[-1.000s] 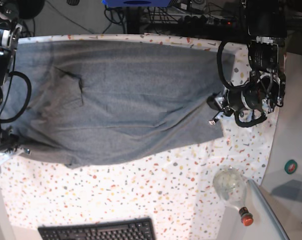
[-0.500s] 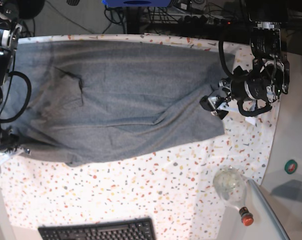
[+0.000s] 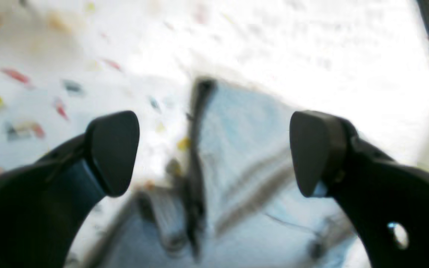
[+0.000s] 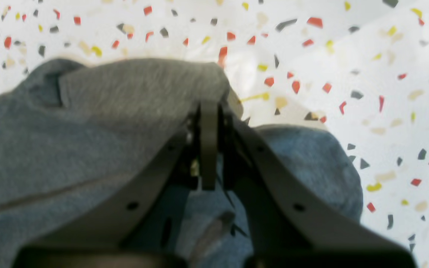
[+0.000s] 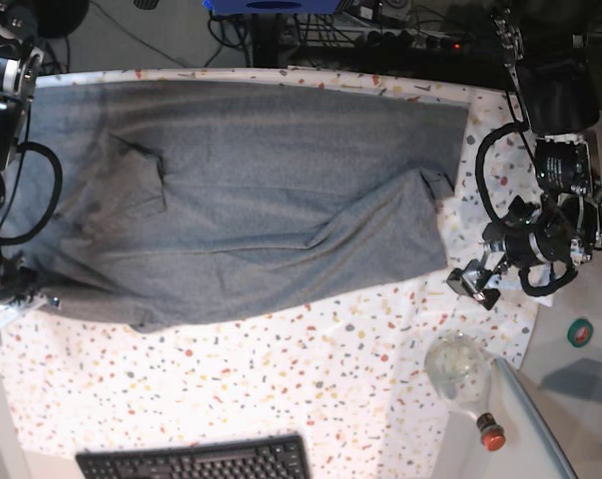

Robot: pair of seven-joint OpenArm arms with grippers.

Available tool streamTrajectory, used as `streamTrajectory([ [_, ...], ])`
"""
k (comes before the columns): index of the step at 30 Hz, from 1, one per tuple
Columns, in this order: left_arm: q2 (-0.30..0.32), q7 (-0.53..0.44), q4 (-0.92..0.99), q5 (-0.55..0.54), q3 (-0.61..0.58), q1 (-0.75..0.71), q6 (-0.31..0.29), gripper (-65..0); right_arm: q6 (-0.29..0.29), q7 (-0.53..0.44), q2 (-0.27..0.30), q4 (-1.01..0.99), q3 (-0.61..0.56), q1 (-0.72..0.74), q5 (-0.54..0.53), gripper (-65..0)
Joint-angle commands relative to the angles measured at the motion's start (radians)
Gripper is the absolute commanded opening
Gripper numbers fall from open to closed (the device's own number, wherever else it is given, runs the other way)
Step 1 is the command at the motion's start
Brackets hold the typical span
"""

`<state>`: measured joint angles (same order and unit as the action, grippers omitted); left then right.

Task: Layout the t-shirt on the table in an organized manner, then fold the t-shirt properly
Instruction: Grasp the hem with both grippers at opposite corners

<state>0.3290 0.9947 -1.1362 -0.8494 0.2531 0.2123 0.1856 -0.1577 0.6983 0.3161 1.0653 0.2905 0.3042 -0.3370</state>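
Grey t-shirt (image 5: 241, 200): right gripper (image 4: 209, 111) jaws pinch hem, only wrist cam shows; left gripper (image 3: 214, 152) jaws wide, empty.

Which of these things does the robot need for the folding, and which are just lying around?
Part of the job:
- t-shirt
- table
- left hand, open, off the shirt
- right hand, shut on the shirt's edge

Just lying about:
- keyboard
- clear bottle with red cap
- green tape roll
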Motion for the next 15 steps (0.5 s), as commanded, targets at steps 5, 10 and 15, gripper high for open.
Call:
streamTrajectory([
  [5, 0.02, -0.173, 0.089, -0.018, -0.182, 0.051, -0.008, -4.3, -0.003, -0.021, 0.019, 0.019, 0.003, 0.026, -0.01, -65.0],
  [10, 0.011, -0.224, 0.146, -0.018, -0.194, 0.051, -0.008, -4.3, -0.003, -0.021, 0.019, 0.019, 0.003, 0.025, -0.01, -65.0],
  [15, 0.011, -0.274, 0.153, -0.018, -0.194, 0.052, -0.008, -4.3, -0.003, -0.021, 0.019, 0.019, 0.003, 0.025, -0.01, -65.0],
])
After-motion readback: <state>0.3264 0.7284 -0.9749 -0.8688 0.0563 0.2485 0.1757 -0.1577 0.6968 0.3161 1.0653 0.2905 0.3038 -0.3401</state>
